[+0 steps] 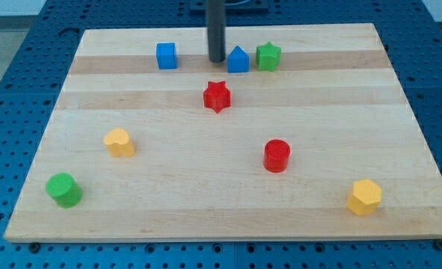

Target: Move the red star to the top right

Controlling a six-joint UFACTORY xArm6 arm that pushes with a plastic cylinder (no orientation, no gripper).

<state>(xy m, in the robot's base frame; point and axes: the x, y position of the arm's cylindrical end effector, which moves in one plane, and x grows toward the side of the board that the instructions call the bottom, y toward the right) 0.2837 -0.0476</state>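
Observation:
The red star [217, 96] lies on the wooden board a little above its middle. My tip [217, 60] stands at the view's top centre, directly above the red star and apart from it. The tip is just left of a blue house-shaped block [238, 59], close to it. A green star [268, 56] sits right of that blue block, touching or nearly touching it.
A blue cube [167, 56] lies left of the tip. A red cylinder [277, 155] sits right of centre, a yellow block [119, 142] at the left, a green cylinder [63, 190] at bottom left, a yellow hexagon [365, 196] at bottom right. The board's edge [400, 82] borders blue pegboard.

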